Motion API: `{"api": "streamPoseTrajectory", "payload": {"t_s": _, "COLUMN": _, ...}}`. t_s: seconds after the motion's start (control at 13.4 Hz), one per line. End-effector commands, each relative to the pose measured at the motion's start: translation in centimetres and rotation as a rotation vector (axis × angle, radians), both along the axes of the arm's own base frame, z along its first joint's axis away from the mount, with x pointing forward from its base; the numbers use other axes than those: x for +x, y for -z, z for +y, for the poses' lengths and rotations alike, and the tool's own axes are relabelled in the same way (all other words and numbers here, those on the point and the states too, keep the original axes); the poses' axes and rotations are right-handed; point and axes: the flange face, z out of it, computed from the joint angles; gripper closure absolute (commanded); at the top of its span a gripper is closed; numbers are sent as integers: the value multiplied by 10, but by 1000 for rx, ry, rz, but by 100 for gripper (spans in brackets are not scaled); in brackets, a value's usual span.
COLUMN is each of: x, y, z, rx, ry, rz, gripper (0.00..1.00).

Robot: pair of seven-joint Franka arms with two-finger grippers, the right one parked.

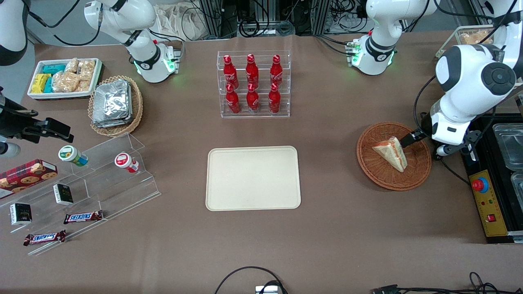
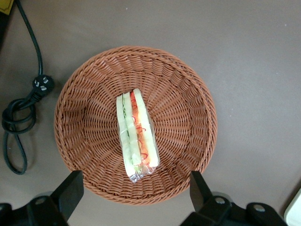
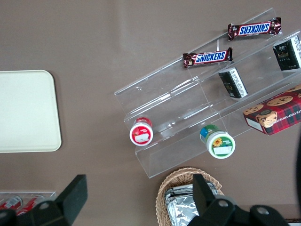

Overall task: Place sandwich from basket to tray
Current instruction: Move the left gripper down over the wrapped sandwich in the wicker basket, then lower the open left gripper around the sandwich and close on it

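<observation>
1. The gripper (image 2: 136, 190) hangs over the basket (image 2: 188, 89) with its fingers (image 2: 70, 190) spread wide, holding and touching nothing; the wrist view shows one dark fingertip at each edge of the basket's rim.
2. The sandwich (image 2: 136, 134) lies in the middle of the basket, cut edge up, showing green and red-orange filling under clear wrap.
3. In the front view the basket (image 1: 376, 169) sits at the right of the frame, with the sandwich (image 1: 392, 153) in it and the gripper (image 1: 408, 140) just above its upper right rim.
4. The tray (image 1: 253, 178) lies in the centre of that frame, well apart from the basket, with nothing on it.
5. The table (image 1: 327, 228) is covered in brown cloth; a black cable (image 2: 21, 108) with a plug lies on it near the basket.
6. At the lower left of the front view, two bars (image 1: 61, 226) on a clear stepped stand (image 1: 122, 179) read "SNICKERS".
7. On the same stand are two small dark boxes (image 1: 63, 194), a red cookie box (image 1: 26, 175) and two upright cups (image 1: 122, 161).
8. Higher in the frame, a clear rack (image 1: 253, 83) holds six red bottles.
9. At the upper left, a tan basket (image 1: 137, 108) holds foil packs, beside a white bin (image 1: 63, 94) of snacks.
</observation>
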Motion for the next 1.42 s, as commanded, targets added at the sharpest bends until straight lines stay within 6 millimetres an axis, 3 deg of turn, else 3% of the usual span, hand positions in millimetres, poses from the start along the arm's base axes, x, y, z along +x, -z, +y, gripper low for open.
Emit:
{"api": "streamPoseTrajectory", "payload": {"t_s": 0.0, "x": -20, "y": 20, "z": 2, "rx": -4, "ry": -64, "rz": -41, "gripper": 0}}
{"api": "streamPoseTrajectory", "payload": {"t_s": 0.3, "x": -35, "y": 59, "z": 3, "rx": -6, "ry": -94, "rz": -70, "gripper": 0}}
{"api": "streamPoseTrajectory", "payload": {"t_s": 0.45, "x": -34, "y": 73, "z": 3, "rx": -8, "ry": -109, "rz": -73, "gripper": 0}}
{"api": "streamPoseTrajectory", "payload": {"t_s": 1.34, "x": -27, "y": 123, "z": 0, "rx": -24, "ry": -178, "rz": -102, "gripper": 0}}
